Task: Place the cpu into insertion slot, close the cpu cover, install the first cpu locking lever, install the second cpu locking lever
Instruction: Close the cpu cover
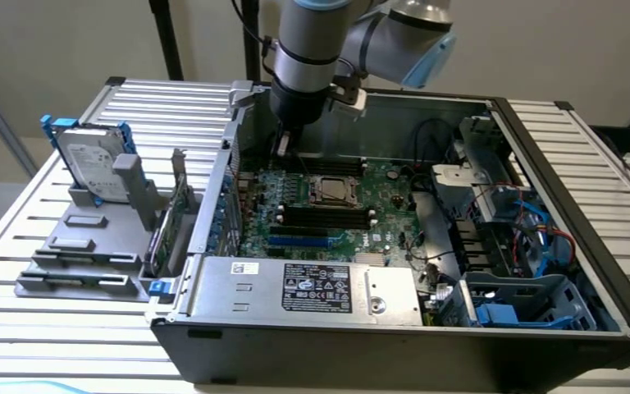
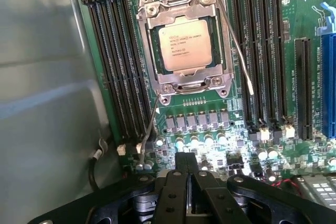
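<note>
Silvery cpu (image 2: 185,43) face up in insertion slot (image 2: 191,89), cpu cover (image 2: 150,40) flat over it, levers (image 2: 149,129) unlatched, gripper (image 2: 187,162) clenched empty.

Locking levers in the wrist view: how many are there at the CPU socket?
2. One lever slants along the socket's side nearer the blue slot; the other slants off the opposite corner, nearer the grey case wall. None appears hidden.

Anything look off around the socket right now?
Nothing looks damaged or askew. The cpu lies square in the socket, with the cpu cover flat over it. What stands out is that one locking lever and the other locking lever stick out from the cover, unlatched. The claw hangs shut nearby, holding nothing.
</note>
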Controlling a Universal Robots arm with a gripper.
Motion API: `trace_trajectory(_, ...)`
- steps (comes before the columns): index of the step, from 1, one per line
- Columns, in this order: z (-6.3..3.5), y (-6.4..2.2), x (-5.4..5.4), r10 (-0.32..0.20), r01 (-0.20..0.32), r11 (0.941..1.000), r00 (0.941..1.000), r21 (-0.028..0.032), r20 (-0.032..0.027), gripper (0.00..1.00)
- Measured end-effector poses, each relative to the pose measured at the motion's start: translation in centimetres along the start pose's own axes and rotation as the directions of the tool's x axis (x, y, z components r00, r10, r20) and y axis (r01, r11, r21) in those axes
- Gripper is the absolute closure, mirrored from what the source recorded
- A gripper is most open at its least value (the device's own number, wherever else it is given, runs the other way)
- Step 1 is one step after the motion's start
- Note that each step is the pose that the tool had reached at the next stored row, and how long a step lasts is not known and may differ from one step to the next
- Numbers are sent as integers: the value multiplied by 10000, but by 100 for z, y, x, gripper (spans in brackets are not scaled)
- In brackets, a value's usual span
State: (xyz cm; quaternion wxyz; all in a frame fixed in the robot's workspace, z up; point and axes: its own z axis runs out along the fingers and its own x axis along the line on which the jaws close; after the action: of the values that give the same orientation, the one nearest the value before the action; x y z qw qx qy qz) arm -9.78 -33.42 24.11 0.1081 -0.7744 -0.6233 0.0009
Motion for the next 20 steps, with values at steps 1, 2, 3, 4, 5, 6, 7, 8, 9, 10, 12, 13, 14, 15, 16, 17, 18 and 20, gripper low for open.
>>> trace_trajectory(1, 0, -1, -1, 95, -95, 10000, 9999, -6, -42, 89)
trace_trajectory(2, 1, -2, -1, 191, -191, 9998, 9998, -12, -82, 89)
trace_trajectory(3, 1, -3, -1, 294, -294, 9996, 9995, -19, -120, 89)
trace_trajectory(4, 1, -4, -1, 404, -404, 9992, 9991, -28, -154, 89)
trace_trajectory(5, 1, -5, -1, 520, -521, 9986, 9985, -36, -186, 89)
trace_trajectory(6, 1, -6, -2, 649, -650, 9979, 9976, -46, -221, 89)
trace_trajectory(7, 1, -7, -2, 767, -769, 9970, 9967, -55, -253, 89)
trace_trajectory(8, 1, -7, -2, 885, -887, 9960, 9957, -64, -285, 89)
trace_trajectory(9, 1, -8, -2, 1002, -1005, 9949, 9945, -73, -318, 89)
trace_trajectory(10, 2, -9, -2, 1116, -1120, 9937, 9931, -80, -356, 89)
trace_trajectory(12, 2, -12, -3, 1306, -1311, 9913, 9904, -79, -453, 89)
trace_trajectory(13, 2, -15, -4, 1398, -1404, 9901, 9888, -70, -520, 89)
trace_trajectory(14, 3, -18, -4, 1475, -1481, 9890, 9873, -58, -592, 89)
trace_trajectory(15, 3, -22, -5, 1546, -1552, 9879, 9857, -42, -672, 89)
trace_trajectory(16, 3, -26, -6, 1614, -1620, 9868, 9840, -21, -756, 89)
trace_trajectory(17, 3, -30, -7, 1680, -1686, 9857, 9822, 1, -844, 89)
trace_trajectory(18, 3, -35, -8, 1743, -1749, 9846, 9802, 25, -935, 89)
trace_trajectory(20, 3, -43, -10, 1871, -1874, 9823, 9759, 78, -1121, 89)
